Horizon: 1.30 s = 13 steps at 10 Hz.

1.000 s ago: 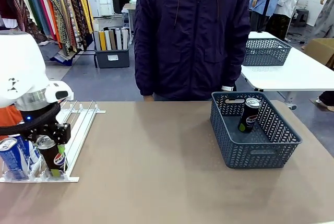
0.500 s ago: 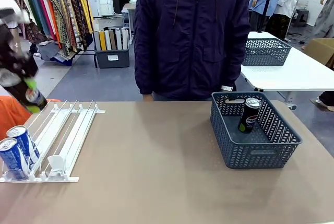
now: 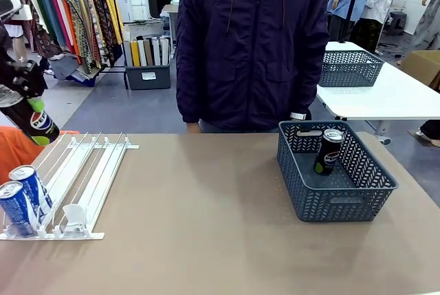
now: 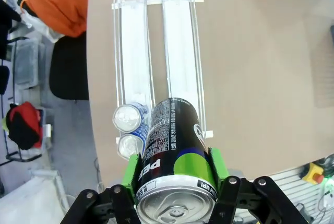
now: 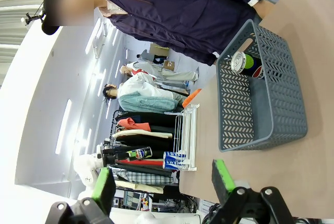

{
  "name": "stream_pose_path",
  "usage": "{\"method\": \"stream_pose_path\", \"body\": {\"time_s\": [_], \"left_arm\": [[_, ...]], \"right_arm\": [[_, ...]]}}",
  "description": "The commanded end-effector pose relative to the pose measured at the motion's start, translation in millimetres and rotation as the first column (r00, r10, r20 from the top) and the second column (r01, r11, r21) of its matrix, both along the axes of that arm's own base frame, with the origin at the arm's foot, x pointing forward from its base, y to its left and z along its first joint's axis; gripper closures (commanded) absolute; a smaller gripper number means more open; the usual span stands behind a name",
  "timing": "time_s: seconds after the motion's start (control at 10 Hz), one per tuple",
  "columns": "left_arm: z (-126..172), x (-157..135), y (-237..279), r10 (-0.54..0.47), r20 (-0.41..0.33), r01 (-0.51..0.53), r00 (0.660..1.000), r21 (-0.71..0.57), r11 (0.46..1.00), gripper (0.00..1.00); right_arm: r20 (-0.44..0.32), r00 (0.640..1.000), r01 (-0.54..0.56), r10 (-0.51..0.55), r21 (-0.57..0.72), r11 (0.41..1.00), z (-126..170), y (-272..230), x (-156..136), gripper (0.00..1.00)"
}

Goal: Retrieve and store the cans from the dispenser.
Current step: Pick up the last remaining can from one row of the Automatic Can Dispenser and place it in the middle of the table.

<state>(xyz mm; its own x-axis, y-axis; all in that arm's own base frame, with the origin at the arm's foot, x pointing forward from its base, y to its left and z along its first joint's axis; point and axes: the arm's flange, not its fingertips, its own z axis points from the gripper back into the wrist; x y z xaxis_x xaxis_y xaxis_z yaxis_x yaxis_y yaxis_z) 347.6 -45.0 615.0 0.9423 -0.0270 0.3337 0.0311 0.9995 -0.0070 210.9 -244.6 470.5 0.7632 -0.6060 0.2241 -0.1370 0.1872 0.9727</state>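
Left hand (image 4: 175,170) clamped on black can (image 4: 175,140), held high above dispenser (image 3: 96,171). One stored can (image 3: 328,152) already in basket (image 3: 344,202); two blue cans (image 3: 24,195) left in dispenser. Right hand (image 5: 163,182) apart, empty.

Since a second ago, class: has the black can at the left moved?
Yes. The left gripper has lifted the black can up and left, off the dispenser's near end, clear of the blue cans.
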Motion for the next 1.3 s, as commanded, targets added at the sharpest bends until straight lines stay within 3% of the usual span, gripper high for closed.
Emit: {"method": "stream_pose_path", "body": {"time_s": [0.0, 0.1, 0.2, 0.4, 0.6, 0.8, 1.2], "left_arm": [[5.6, -1.9, 0.0, -0.003, 0.022, 0.003, 1.0, -0.002, 1.0, 1.0], [0.0, 0.0, 0.0, 0.0, 0.0, 0.0, 1.0, 0.0, 1.0, 1.0], [-7.9, 3.4, -23.4, -0.166, 0.002, 0.166, 0.986, -0.044, 0.985, 1.0], [-21.4, 19.2, -120.5, -0.287, -0.013, 0.287, 0.958, -0.024, 0.958, 1.0], [-56.3, 26.2, -223.5, -0.37, -0.054, 0.371, 0.927, 0.008, 0.929, 1.0], [-97.7, 30.3, -299.7, -0.484, -0.137, 0.486, 0.864, -0.022, 0.874, 1.0], [-179.3, 38.0, -376.4, -0.454, -0.186, 0.463, 0.871, 0.006, 0.886, 1.0]], "right_arm": [[0.037, 0.999, 0.007, -0.008, 0.009, 1.0, 2.9, -0.3, 2.8, 0.0], [0.037, 0.999, 0.007, -0.008, 0.009, 1.0, 2.9, -0.3, 2.8, 0.0], [0.037, 0.999, 0.007, -0.008, 0.009, 1.0, 2.9, -0.3, 2.8, 0.0], [0.037, 0.999, 0.007, -0.008, 0.009, 1.0, 2.9, -0.3, 2.8, 0.0], [0.037, 0.999, 0.007, -0.008, 0.009, 1.0, 2.9, -0.3, 2.8, 0.0], [0.037, 0.999, 0.007, -0.008, 0.009, 1.0, 2.9, -0.3, 2.8, 0.0], [0.037, 0.999, 0.007, -0.008, 0.009, 1.0, 2.9, -0.3, 2.8, 0.0]]}}
